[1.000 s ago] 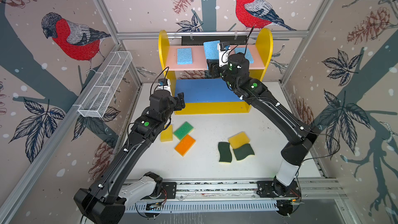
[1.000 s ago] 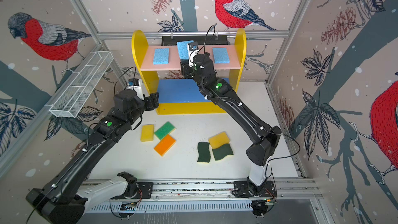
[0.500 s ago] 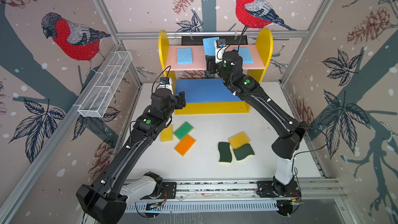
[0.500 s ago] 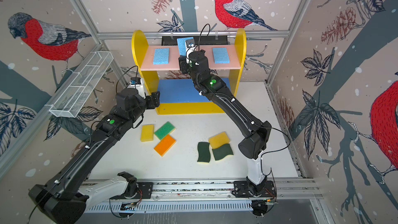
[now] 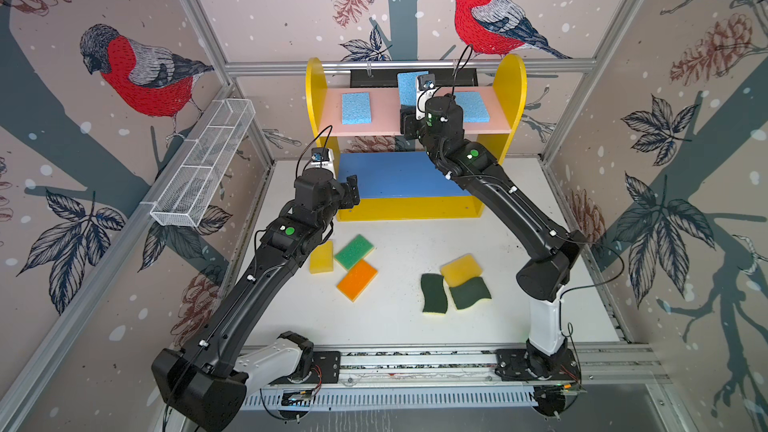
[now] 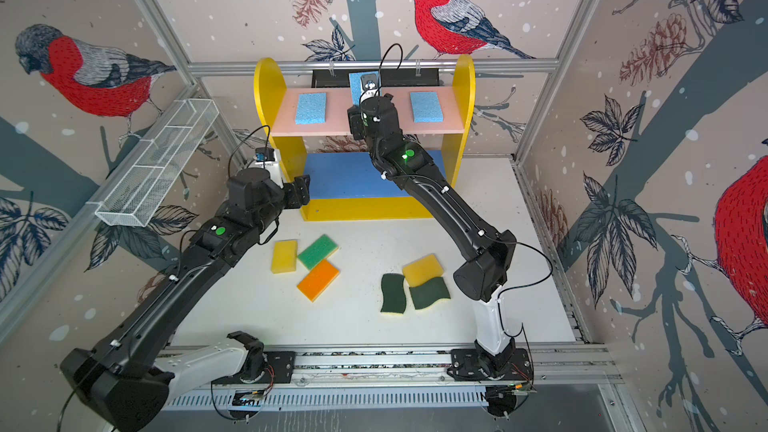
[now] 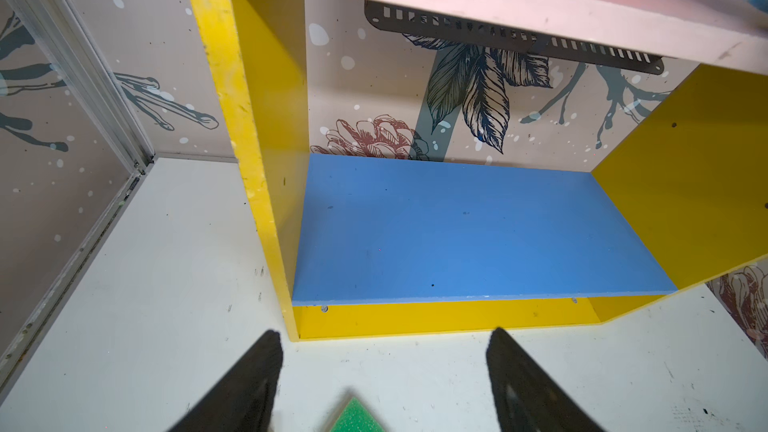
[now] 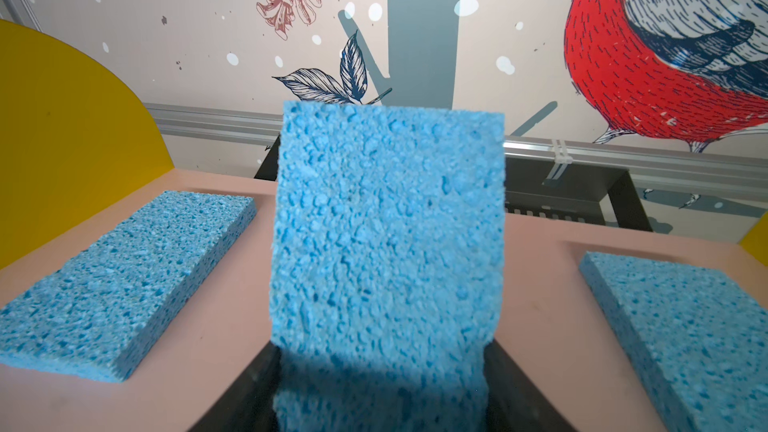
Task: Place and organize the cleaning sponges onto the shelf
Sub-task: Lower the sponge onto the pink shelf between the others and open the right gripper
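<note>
On the near table, two dark-green scourers lie touching a yellow sponge on the right. To their left an orange-topped sponge, a green-topped sponge and a yellow block sit close together. Farther back, the left claw hovers spread wide and empty at the near left corner of the shelf. Farthest, the right claw clamps an upright light-blue sponge over the pink top board, between two flat light-blue sponges.

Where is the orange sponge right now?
In both top views the orange sponge lies flat on the table, left of centre, just in front of the green sponge.
</note>
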Action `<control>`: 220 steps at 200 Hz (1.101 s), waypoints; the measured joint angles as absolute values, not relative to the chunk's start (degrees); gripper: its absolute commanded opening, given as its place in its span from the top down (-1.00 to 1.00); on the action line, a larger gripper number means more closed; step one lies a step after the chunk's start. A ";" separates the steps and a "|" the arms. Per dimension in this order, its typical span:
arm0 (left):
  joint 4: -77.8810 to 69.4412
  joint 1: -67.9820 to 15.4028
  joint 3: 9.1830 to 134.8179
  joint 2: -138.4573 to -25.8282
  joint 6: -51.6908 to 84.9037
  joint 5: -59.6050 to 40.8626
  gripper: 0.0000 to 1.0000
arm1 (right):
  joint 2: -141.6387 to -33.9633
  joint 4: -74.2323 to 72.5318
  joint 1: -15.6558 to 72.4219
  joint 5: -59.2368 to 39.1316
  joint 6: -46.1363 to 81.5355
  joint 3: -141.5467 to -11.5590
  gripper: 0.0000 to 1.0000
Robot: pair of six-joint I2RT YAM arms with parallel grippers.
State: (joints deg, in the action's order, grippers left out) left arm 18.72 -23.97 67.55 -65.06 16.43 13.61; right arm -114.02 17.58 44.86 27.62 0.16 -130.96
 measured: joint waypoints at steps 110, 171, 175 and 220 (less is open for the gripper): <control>18.46 -23.73 67.57 -65.30 16.27 13.61 -0.56 | -115.15 18.15 44.18 27.97 0.45 -131.74 -0.45; 18.35 -23.46 67.61 -65.30 16.29 13.61 -0.56 | -116.18 18.37 44.07 28.01 1.52 -132.31 -0.56; 18.35 -23.46 67.61 -65.25 16.29 13.61 -0.57 | -116.18 18.46 44.07 28.01 1.52 -132.31 -0.57; 18.35 -23.40 67.59 -64.62 16.27 13.67 -0.59 | -116.18 19.42 44.07 28.01 2.72 -132.94 -0.62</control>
